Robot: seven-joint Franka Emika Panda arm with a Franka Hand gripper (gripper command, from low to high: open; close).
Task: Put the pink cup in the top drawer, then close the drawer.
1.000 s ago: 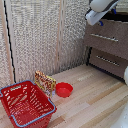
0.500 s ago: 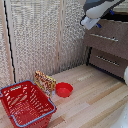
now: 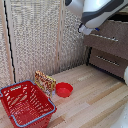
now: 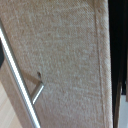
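Note:
In the exterior view the bulky white arm (image 3: 97, 12) hangs at the top right in front of the dark brown chest of drawers (image 3: 112, 50). My gripper (image 3: 88, 30) sits just off the left end of the uppermost visible drawer front (image 3: 107, 42), level with its silver bar handle (image 3: 106, 37). The fingers are too small and blurred to show whether they are open or shut. The wrist view is filled by a close flat front with a silver bar handle (image 4: 20, 85) and a dark gap (image 4: 121, 55) beside it. The pink cup does not show in either view.
A red plastic basket (image 3: 25, 102) stands on the wooden floor at the exterior view's lower left. A shallow red bowl (image 3: 64, 90) and a patterned snack packet (image 3: 45, 81) lie beside it. A beige fabric wall (image 3: 37, 37) closes the back. A lower drawer handle (image 3: 107, 60) shows.
The arm has swung down and toward the exterior view's left, now covering more of the chest's top. The basket, bowl and packet have not moved.

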